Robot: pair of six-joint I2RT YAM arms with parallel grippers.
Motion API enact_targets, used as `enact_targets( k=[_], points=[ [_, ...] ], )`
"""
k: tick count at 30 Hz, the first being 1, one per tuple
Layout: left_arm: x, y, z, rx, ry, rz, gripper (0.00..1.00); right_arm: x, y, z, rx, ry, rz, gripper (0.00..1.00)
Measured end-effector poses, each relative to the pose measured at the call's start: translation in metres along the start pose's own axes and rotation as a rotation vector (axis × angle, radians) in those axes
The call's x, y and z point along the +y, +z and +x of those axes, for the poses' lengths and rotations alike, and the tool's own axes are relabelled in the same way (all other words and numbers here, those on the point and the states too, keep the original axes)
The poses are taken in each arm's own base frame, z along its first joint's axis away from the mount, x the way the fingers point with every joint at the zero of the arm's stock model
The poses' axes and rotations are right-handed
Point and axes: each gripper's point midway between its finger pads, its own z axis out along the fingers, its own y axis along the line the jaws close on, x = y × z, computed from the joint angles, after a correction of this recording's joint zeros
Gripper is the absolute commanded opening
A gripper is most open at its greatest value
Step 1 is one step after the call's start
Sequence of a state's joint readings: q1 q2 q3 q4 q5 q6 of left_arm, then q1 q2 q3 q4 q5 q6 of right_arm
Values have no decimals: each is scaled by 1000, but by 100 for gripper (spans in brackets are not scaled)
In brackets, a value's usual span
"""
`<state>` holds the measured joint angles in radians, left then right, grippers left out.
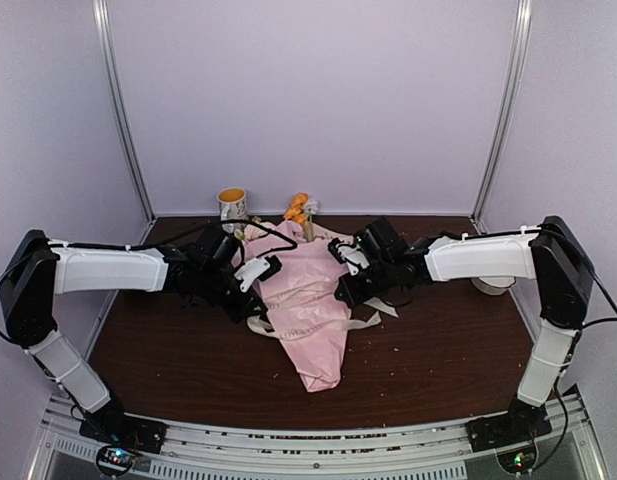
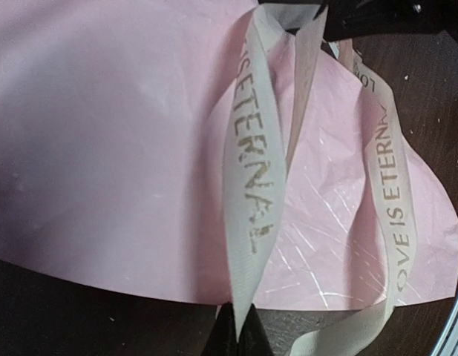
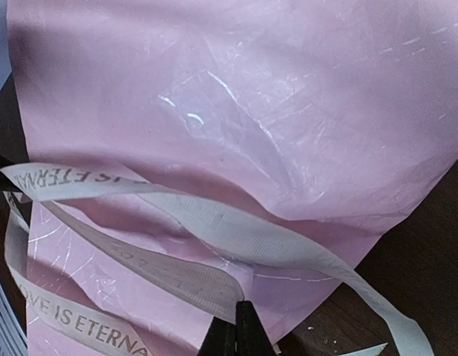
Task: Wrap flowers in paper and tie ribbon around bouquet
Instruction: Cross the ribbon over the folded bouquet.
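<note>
Cream ribbon (image 2: 251,170) apparently pinched by both closed grippers (image 2: 240,335) (image 3: 240,330).

Plain pale pink paper (image 1: 310,300) with glossy creases. Cream-beige ribbon (image 2: 251,185), faded brown capitals LOVE IS ETERNAL. Orange flowers (image 1: 300,208) at far end. Far-left mug (image 1: 232,205): yellow inside, white outside with dark print. Dark brown table (image 1: 448,350). White arm shells (image 1: 108,270), black joints.

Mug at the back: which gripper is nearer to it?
Left. The left gripper is just in front of the mug, on the left side of the bouquet; the right gripper is beyond the bouquet, farther right.
</note>
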<state>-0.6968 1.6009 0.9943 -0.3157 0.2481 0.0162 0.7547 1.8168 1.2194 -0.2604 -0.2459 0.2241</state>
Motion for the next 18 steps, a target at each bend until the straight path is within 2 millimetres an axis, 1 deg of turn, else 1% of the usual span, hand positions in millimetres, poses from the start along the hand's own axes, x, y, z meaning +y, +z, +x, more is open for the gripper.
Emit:
enact_targets(
  k=[4, 7, 9, 11, 14, 18],
  points=[
    [-10, 4, 17, 58, 0, 26, 0, 5, -2, -9, -25, 7, -16, 0],
    [-13, 5, 22, 75, -5, 42, 0, 9, -5, -23, -55, 9, -29, 0],
    [-16, 5, 23, 82, -4, 53, 0, 13, -6, -36, -83, 13, -40, 0],
    [-20, 4, 24, 89, 3, 73, 0, 15, -6, -43, -99, 23, -46, 1],
    [-30, 3, 23, 93, 24, 111, 0, 14, 1, -48, -104, 46, -43, 4],
    [-43, -2, 23, 93, 52, 156, 0, 8, 20, -50, -84, 77, -14, 6]
  ],
)
